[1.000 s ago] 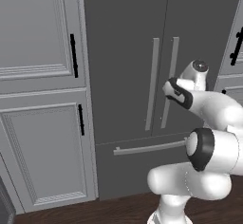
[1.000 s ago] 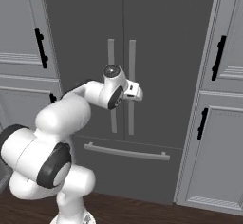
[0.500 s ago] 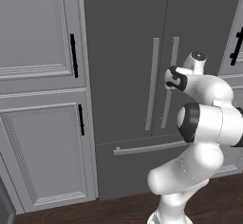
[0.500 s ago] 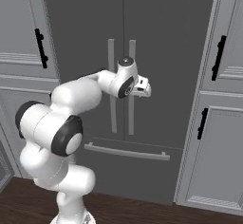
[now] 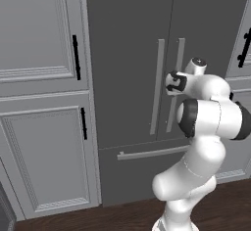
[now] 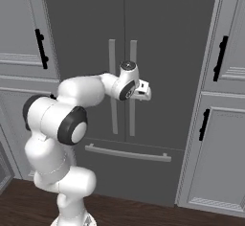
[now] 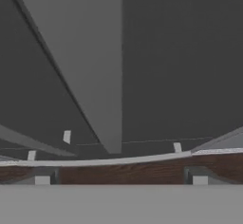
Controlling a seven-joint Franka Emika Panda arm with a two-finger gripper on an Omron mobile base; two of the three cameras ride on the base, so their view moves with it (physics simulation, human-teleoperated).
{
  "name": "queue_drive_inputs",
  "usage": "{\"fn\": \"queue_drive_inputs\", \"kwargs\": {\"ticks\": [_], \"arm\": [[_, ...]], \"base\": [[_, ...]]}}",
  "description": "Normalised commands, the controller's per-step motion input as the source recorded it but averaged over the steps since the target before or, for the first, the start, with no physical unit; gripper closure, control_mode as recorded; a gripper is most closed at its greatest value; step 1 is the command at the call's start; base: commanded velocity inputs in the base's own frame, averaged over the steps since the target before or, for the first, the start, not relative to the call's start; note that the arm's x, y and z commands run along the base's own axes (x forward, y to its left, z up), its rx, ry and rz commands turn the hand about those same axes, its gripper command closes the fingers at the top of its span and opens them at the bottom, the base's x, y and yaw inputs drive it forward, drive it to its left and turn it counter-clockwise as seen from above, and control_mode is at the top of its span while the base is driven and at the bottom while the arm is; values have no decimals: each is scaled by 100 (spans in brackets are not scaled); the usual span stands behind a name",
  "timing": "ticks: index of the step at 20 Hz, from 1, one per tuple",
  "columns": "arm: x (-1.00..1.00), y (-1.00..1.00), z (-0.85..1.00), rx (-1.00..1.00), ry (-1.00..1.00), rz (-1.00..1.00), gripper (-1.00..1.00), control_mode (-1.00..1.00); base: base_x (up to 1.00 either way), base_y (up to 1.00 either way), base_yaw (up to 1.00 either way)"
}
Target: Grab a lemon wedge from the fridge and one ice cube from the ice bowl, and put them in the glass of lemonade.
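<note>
The gripper (image 6: pixel 145 92) is held open, with nothing in it, close up against the right door handle (image 5: pixel 175 92) of the fridge (image 5: pixel 127 39) — contact cannot be told. Just beyond it both doors are seen shut. Nothing of the task is judged done: the door is unopened, and the lemon wedge — presumably behind it — remains to be fetched.

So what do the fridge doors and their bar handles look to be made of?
The fridge doors look like matte dark grey painted metal: flat, no reflections. The bar handles look like brushed light-grey metal, though the rendering leaves that open.
</note>
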Motion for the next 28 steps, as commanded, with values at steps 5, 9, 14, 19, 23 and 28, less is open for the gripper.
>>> {"fn": "queue_drive_inputs", "kwargs": {"ticks": [5,9,14,19,23,28], "arm": [[35,2,-1,0,0,6,-100,-100],[35,3,0,0,0,6,-100,-100],[33,10,-6,0,0,6,-100,-100],[21,5,-25,0,0,6,-100,-100],[15,9,-28,0,-2,6,-100,-100],[25,13,-34,0,-10,2,-100,-100]], "base": [[0,0,0],[0,0,0],[0,0,0],[0,0,0],[0,0,0],[0,0,0]]}}
